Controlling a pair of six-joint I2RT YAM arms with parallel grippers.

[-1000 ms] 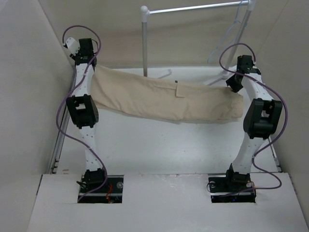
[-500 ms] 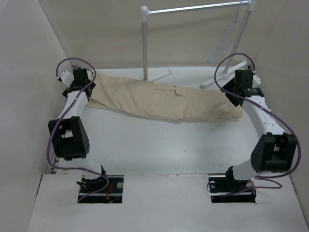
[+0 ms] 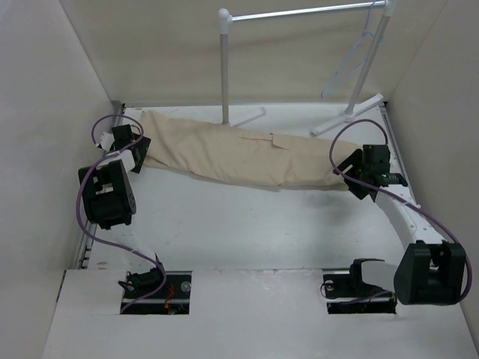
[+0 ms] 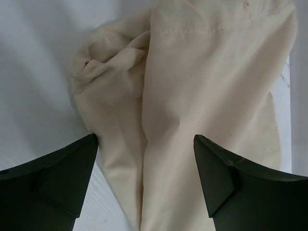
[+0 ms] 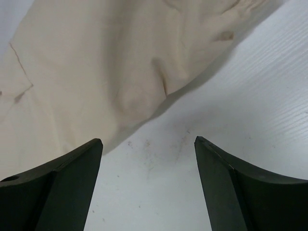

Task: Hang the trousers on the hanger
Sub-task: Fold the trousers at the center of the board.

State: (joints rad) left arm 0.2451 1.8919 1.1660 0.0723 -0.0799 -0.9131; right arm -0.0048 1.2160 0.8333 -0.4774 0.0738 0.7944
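The left gripper sits low at the left end of the long beige, wrinkled cloth trousers. Its jaws are spread wide and hold nothing, and in the wrist view the bunched cloth lies beneath the gap. The trousers lie stretched across the white table, in front of the left post of the white clothes rack. The thin, pale wire hanger hangs from the rack's rail at the far right, apart from the trousers. The right gripper rests at the trousers' right end, its jaws also wide apart and empty over bare table and the cloth's edge.
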